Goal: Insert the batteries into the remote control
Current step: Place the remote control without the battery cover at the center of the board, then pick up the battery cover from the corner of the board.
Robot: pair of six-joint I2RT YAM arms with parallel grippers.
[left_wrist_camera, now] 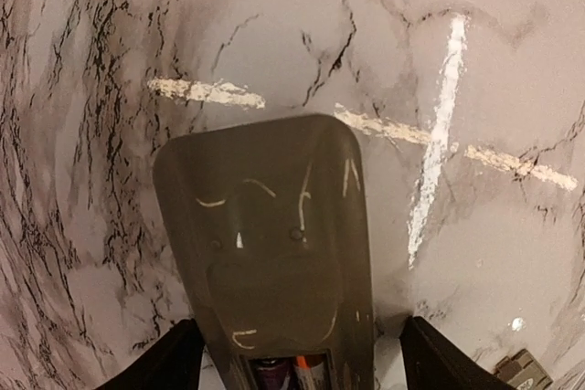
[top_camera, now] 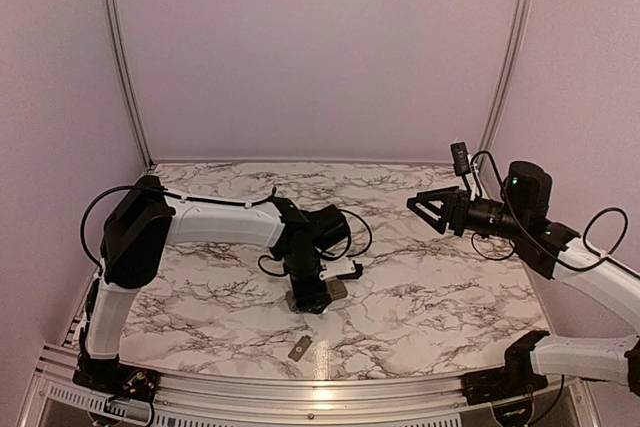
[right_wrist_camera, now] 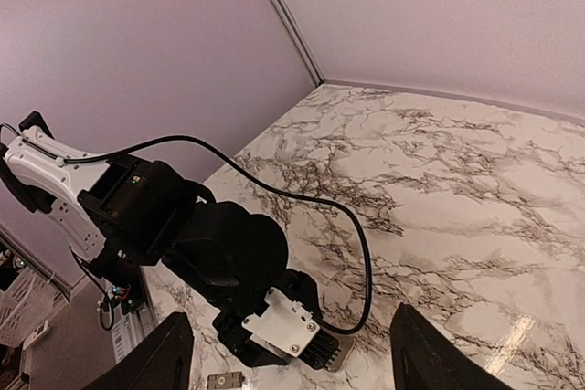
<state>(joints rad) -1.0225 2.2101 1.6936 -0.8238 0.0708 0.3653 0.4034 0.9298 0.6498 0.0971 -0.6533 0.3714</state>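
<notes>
The remote control (left_wrist_camera: 274, 235) lies grey-tan back up on the marble table (top_camera: 420, 277). Its battery recess shows at the bottom edge of the left wrist view, with two batteries (left_wrist_camera: 291, 374) in it, one purple and one orange-striped. My left gripper (left_wrist_camera: 302, 321) is open, low over the remote, one finger on each side with a small gap on the right. In the top view the left gripper (top_camera: 312, 295) covers most of the remote (top_camera: 338, 289). My right gripper (top_camera: 418, 205) is open and empty, held high at the right, far from the remote (right_wrist_camera: 340, 351).
The small flat grey cover plate (top_camera: 299, 349) lies on the table near the front edge, in front of the left gripper; it also shows in the left wrist view (left_wrist_camera: 526, 372) and the right wrist view (right_wrist_camera: 224, 381). A black cable (right_wrist_camera: 347, 216) loops beside the left wrist.
</notes>
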